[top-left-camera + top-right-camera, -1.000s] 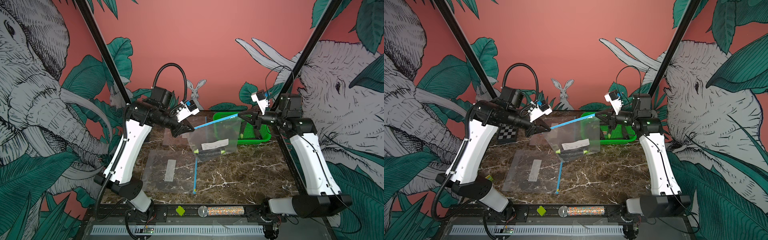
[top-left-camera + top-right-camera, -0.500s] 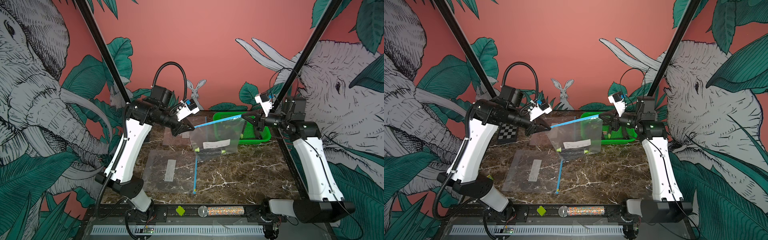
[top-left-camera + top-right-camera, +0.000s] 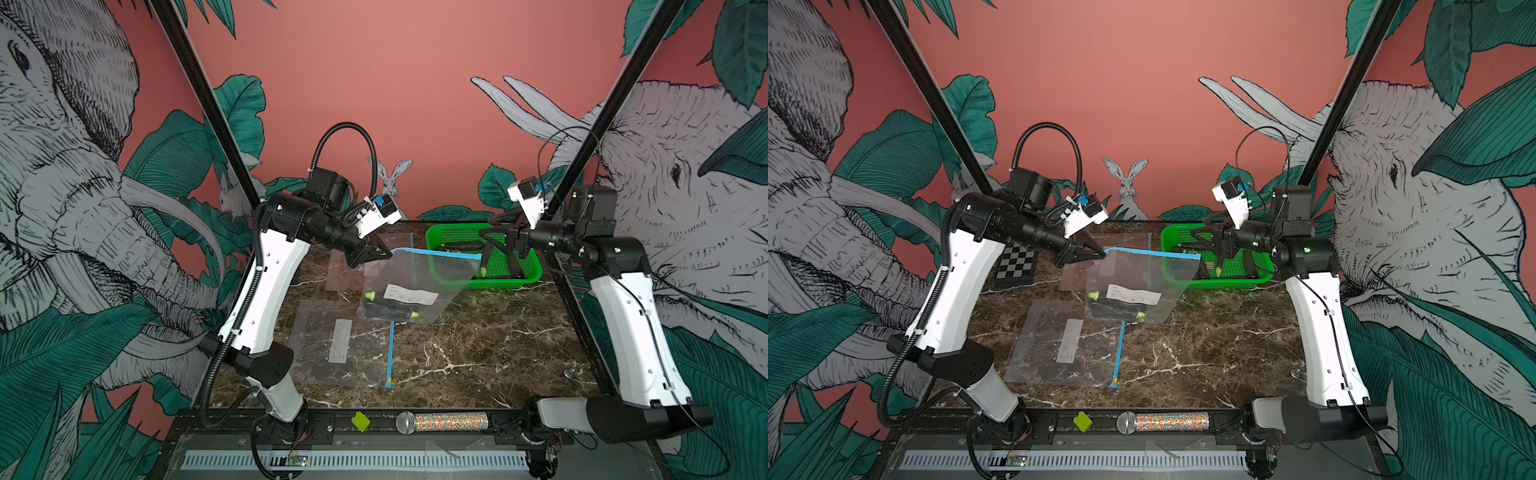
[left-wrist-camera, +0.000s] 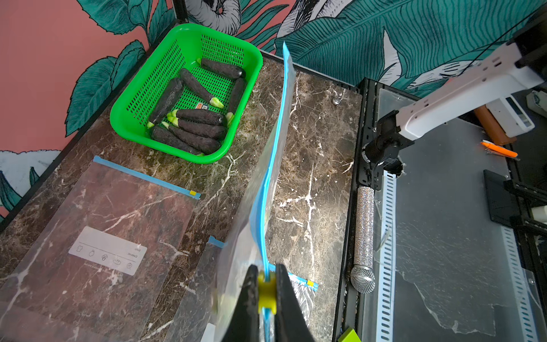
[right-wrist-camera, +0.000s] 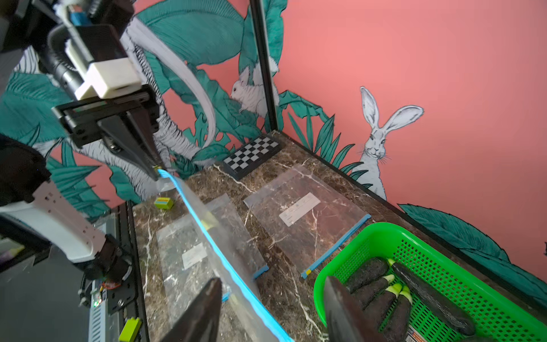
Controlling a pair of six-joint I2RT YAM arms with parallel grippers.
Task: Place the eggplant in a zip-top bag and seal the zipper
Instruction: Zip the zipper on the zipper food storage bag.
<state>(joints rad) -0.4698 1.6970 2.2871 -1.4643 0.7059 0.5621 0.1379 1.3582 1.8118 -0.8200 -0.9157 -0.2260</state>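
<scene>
Nearest you, a glittered microphone (image 3: 442,422) lies on the front rail, and behind it an empty zip-top bag (image 3: 332,345) lies flat on the marble table (image 3: 478,353), at about 7 o'clock from its centre. Mid-table, your left gripper (image 3: 385,255) pinches one corner of the raised zip-top bag (image 3: 419,278) by its blue zipper strip (image 3: 436,252), and the eggplant (image 3: 386,311) sits low inside that bag. Farther off, at 1 o'clock, your right gripper (image 3: 498,268) stands spread just above the strip's other end, in front of the green basket (image 3: 505,285) of eggplants.
</scene>
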